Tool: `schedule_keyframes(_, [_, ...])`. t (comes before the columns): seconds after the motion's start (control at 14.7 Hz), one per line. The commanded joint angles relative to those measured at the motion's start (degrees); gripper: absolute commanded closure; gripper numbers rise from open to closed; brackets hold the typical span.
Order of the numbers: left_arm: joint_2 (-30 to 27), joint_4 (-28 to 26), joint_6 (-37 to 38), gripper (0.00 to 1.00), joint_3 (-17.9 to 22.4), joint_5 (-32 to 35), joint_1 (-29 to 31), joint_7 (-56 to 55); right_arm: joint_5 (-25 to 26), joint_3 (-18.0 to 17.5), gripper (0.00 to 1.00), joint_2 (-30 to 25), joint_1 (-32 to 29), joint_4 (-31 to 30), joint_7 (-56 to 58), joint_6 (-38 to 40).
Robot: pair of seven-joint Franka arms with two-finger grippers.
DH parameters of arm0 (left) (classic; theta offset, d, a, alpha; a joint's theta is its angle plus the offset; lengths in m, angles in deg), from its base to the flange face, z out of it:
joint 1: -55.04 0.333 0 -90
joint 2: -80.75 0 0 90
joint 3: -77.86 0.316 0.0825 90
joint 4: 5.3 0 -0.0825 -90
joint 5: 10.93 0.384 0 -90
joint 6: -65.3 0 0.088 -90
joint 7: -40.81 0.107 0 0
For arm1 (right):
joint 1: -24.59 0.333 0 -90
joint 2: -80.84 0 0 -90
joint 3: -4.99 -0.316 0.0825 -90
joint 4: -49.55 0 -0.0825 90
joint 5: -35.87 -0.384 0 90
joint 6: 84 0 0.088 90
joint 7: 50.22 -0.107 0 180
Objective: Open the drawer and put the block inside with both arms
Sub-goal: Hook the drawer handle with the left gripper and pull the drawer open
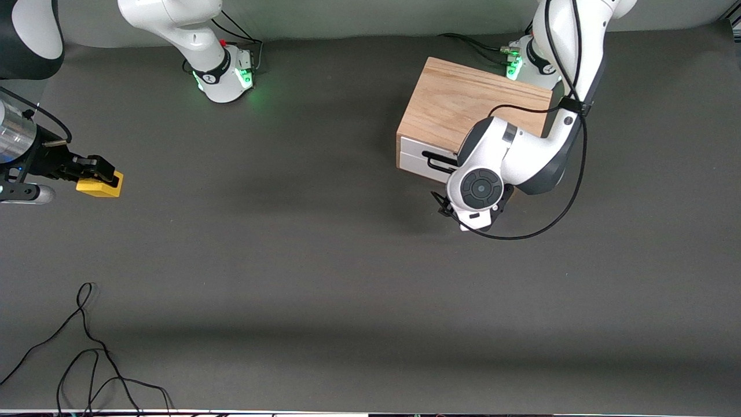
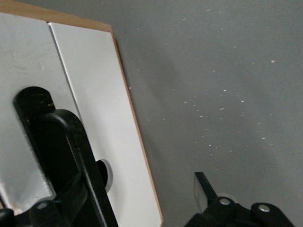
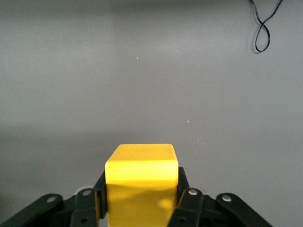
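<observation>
The light oak cabinet [image 1: 463,101] stands near the left arm's base. Its white drawer [image 1: 418,155] shows no interior, and the black wire handle [image 1: 435,163] runs along its front. My left gripper [image 1: 451,200] is right in front of the drawer, mostly hidden under its own wrist. In the left wrist view the left gripper [image 2: 113,205] is open. The handle [image 2: 61,137] lies between the spread fingers, and one fingertip [image 2: 203,189] is well clear of it. My right gripper [image 1: 95,171] is shut on the yellow block [image 1: 101,185] [image 3: 141,182], high over the mat at the right arm's end.
Loose black cables [image 1: 87,347] lie on the grey mat near the front camera at the right arm's end, and they also show in the right wrist view [image 3: 262,28]. The left arm's cable [image 1: 556,214] loops beside its wrist. Open mat lies between the block and the cabinet.
</observation>
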Motion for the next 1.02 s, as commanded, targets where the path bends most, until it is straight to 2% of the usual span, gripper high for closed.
schedule_keyframes(0.0, [1.3,0.2,-9.3,0.01,1.0,0.3,-0.6,0.5,0.8,-7.0,0.74,0.1,-7.2,1.3,1.3,1.4])
schedule_keyframes(0.27, [0.9,0.4,-12.2,0.01,1.0,2.5,-0.5,0.5,0.8,-7.2,0.74,0.1,-7.1,1.3,1.2,1.4])
schedule_keyframes(0.95, [1.3,0.2,-22.1,0.01,0.7,2.5,-1.2,0.5,0.8,-7.2,0.74,-0.3,-7.0,1.3,1.2,1.5])
